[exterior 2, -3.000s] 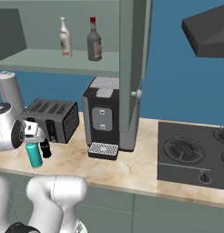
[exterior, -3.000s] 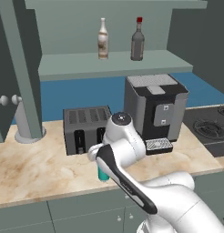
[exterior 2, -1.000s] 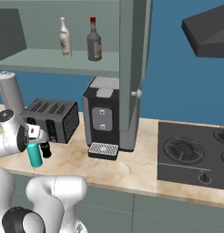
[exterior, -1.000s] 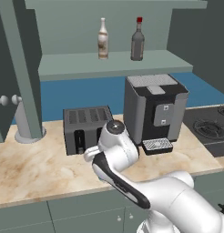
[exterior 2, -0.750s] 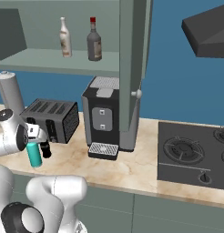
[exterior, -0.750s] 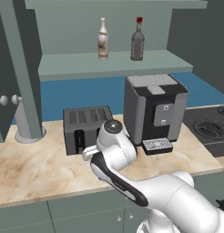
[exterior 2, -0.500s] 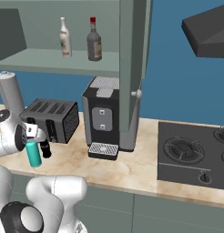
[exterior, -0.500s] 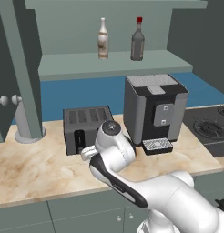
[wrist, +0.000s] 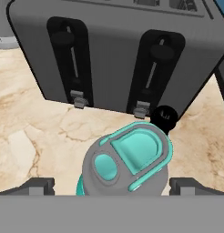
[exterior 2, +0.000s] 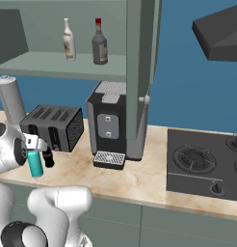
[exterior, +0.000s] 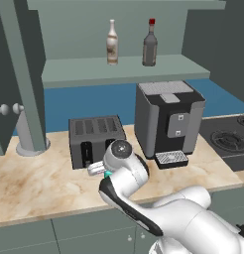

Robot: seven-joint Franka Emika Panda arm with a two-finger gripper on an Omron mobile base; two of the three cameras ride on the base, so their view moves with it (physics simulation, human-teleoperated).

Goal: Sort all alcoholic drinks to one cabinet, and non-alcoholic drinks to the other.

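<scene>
Two slim-necked bottles stand upright and a little apart on the open shelf (exterior: 84, 69) above the table: the pale cream bottle (exterior: 112, 42) on the left and the dark grey bottle (exterior: 150, 44) with its red cap on the right. Below them, on the marble table (exterior: 30, 183), the teal flask (wrist: 127, 163) stands upright just in front of the toaster (exterior: 96, 140), its grey cap facing the hand camera. The small black bottle (exterior 2: 48, 157) stands just beside the flask, on its right, between it and the toaster's front. The gripper (wrist: 111, 186) hangs right over the flask with its jaws wide apart, one dark fingertip on either side of the cap and neither one touching it. In the right base view the flask (exterior 2: 35, 163) shows just under the white hand. A black coffee machine (exterior: 166, 119) stands on the table to the right of the toaster, and a stove top (exterior 2: 207, 164) lies farther right.
</scene>
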